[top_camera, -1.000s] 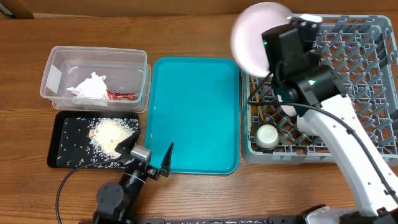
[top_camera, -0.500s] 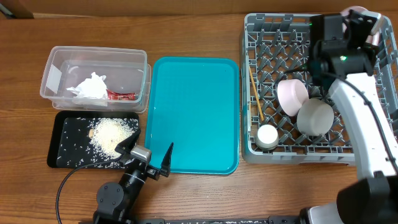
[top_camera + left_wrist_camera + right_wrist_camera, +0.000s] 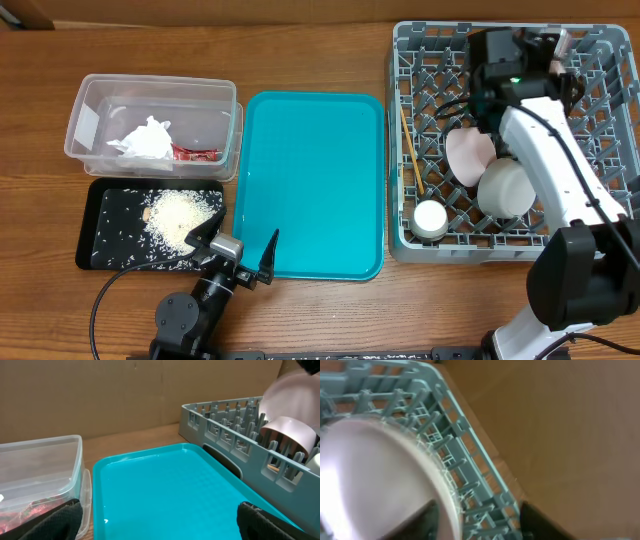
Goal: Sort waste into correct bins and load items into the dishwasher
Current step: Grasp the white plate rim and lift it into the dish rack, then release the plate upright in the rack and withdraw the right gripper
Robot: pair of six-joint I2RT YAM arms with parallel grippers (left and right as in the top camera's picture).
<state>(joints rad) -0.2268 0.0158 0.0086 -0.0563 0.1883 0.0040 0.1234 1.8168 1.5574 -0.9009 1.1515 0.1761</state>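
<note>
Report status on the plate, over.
Left gripper open at teal tray's near edge. Right gripper looks open, plate upright among rack pegs. Nothing seen blocking.

The left arm (image 3: pixel 190 305) sits low at the near edge of the overhead view. The left pincer (image 3: pixel 238 247) points forward with its jaws spread wide, and its black fingertips (image 3: pixel 55 522) fill the wrist view's bottom corners. The white right arm (image 3: pixel 555 180) stretches far forward, its wrist bending right. The right pincer (image 3: pixel 477 522) has its fingers parted.
</note>
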